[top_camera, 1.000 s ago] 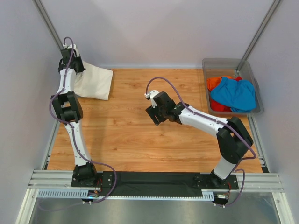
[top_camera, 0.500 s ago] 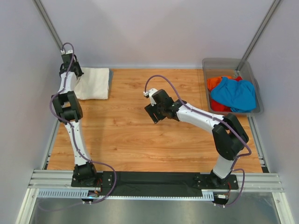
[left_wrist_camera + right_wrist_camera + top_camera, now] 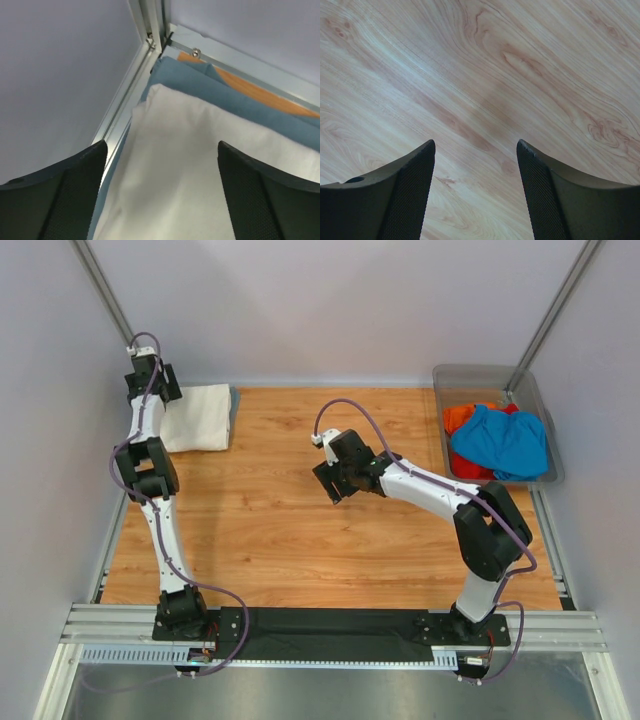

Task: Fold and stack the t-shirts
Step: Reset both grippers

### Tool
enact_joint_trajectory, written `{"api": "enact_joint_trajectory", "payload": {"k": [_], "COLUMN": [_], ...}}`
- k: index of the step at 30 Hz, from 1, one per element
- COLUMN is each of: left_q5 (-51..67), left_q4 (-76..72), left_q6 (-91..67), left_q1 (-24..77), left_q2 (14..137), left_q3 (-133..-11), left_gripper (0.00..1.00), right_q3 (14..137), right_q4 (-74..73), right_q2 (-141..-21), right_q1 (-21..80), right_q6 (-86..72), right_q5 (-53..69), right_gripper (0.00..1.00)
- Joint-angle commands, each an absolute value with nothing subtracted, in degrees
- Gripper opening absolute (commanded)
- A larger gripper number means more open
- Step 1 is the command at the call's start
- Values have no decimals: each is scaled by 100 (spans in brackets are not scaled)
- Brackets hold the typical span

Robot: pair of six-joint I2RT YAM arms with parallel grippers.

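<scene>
A folded cream-white t-shirt (image 3: 197, 417) lies at the table's far left corner on top of a folded grey-blue t-shirt (image 3: 210, 87), whose edge shows along its right side (image 3: 234, 405). My left gripper (image 3: 152, 380) hovers at the cream shirt's (image 3: 200, 165) left end, jaws open wide, nothing between them. A bright blue t-shirt (image 3: 503, 441) and an orange-red t-shirt (image 3: 459, 418) lie crumpled in the bin. My right gripper (image 3: 333, 483) hangs open over bare wood (image 3: 480, 100) mid-table, holding nothing.
The clear grey plastic bin (image 3: 478, 372) stands at the far right corner. Aluminium frame rails (image 3: 145, 30) and the grey walls close in the far left corner beside the stack. Both arm bases sit on the black plate (image 3: 330, 625) at the near edge.
My left gripper carried the cream shirt leftward and laid it flat on the stack, then let go and opened. The right gripper shifted only slightly.
</scene>
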State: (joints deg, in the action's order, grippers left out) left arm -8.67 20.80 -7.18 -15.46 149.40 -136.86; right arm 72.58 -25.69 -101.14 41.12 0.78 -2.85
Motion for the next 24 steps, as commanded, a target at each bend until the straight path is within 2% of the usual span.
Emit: {"api": "enact_joint_trajectory", "payload": {"k": [1,7,11,14,15,17,21,22,23,24], "left_q5": [-1424,-1468,-1179,-319,-73,622,1318,1379,1580,1782], "left_q4": [1846,2319,2776,2980,2945,2822,2593,2497,1991,1682], "left_q6": [-440,-536,-729,-1306,-1510,-1983,-2679,-2942,-3214,-3948], "left_q1": [-1564,-1249,-705,-257,-124,182,1542,1825,2020,2169], "left_q2": [14538,13554,12580,11028,10656,9892,7773,7404,6713,6367], "left_q3": [-13888,-13246,-12377,-11069,-10204,-9268,-6635,-6157,-5665,-4651], "left_gripper": [99,100,99,96,95,95,97,97,98,99], "right_q3": [7410,6725,5908,5039,4592,4089,2938,2553,2349,2155], "right_q4": [-2549,-2523,-2347,-2128,-2066,-1873,-1635,-1609,-1635,-1643], "right_q2": [-9863,-8940,-7703,-6981,-6448,-5909,-4687,-4250,-4054,-3843], "right_q1": [4096,4087,4087,4078,4087,4087,4078,4078,4069,4078], "right_q6": [-202,-763,-1352,-2046,-2431,-2907,-4005,-4469,-4796,-5060], "right_q5": [-141,-132,-88,-79,112,88,-263,-385,-482,-579], "right_gripper": [68,68,68,68,69,72,78,83,95,100]}}
